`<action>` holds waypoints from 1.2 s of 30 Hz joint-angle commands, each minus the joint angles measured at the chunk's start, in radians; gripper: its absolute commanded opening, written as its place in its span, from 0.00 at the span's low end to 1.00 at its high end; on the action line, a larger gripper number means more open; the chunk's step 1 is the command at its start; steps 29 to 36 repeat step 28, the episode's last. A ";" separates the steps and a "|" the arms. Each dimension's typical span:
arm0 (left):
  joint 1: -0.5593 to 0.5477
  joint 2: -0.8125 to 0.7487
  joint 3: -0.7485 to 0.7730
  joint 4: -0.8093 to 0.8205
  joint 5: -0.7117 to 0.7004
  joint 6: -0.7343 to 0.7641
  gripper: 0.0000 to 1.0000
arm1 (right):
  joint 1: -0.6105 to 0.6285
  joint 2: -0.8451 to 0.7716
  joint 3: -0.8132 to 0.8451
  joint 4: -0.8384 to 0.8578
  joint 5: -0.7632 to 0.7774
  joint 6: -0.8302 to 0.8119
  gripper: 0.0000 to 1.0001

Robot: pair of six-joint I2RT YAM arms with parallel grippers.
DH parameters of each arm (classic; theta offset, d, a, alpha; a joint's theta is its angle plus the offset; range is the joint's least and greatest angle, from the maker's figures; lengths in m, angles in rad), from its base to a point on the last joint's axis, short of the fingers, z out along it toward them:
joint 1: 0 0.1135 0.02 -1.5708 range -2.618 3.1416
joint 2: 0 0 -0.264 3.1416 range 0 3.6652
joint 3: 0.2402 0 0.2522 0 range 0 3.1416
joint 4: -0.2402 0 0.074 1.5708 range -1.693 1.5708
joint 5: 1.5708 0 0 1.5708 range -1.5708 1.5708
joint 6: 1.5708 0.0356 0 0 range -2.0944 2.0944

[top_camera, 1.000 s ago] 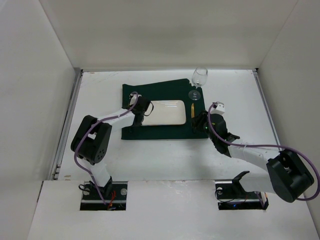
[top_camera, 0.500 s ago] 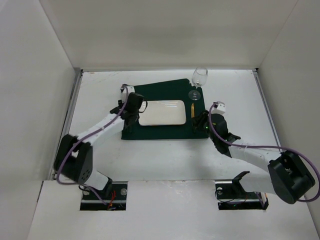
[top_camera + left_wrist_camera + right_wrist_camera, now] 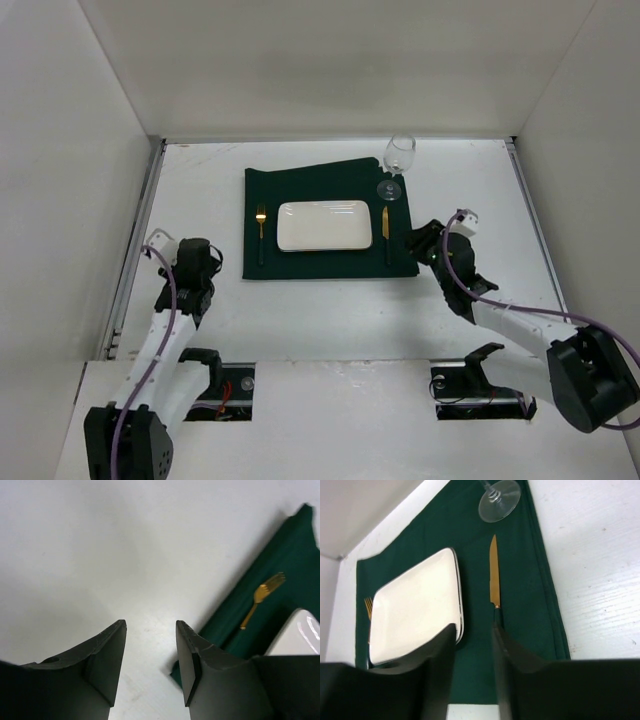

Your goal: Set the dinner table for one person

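Observation:
The dinner table is a white surface with walls. On it lies a dark green placemat with a white rectangular plate in the middle. A gold fork lies left of the plate, a gold knife right of it, and a wine glass stands at the mat's far right corner. My left gripper is open and empty over bare table, left of the mat; in the left wrist view the fork is far right. My right gripper is open and empty just right of the knife.
White walls enclose the table on the left, far and right sides. The right wrist view shows the plate, the glass foot and the mat's right edge. The mat's near left corner sits by my left fingers.
My left arm has pulled back from the fork's spot by the plate to the near left, leaving the fork on the mat. My right gripper has backed off to the right from the knife.

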 commanded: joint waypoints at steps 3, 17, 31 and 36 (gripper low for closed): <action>0.096 -0.004 -0.065 -0.060 0.097 -0.105 0.44 | -0.024 -0.001 -0.020 0.099 0.016 0.053 0.46; 0.123 0.105 -0.071 0.087 0.139 -0.117 0.44 | -0.073 -0.015 -0.053 0.115 0.016 0.101 0.49; 0.110 0.129 -0.081 0.131 0.148 -0.106 0.42 | -0.071 0.033 -0.036 0.130 -0.009 0.092 0.50; 0.110 0.129 -0.081 0.131 0.148 -0.106 0.42 | -0.071 0.033 -0.036 0.130 -0.009 0.092 0.50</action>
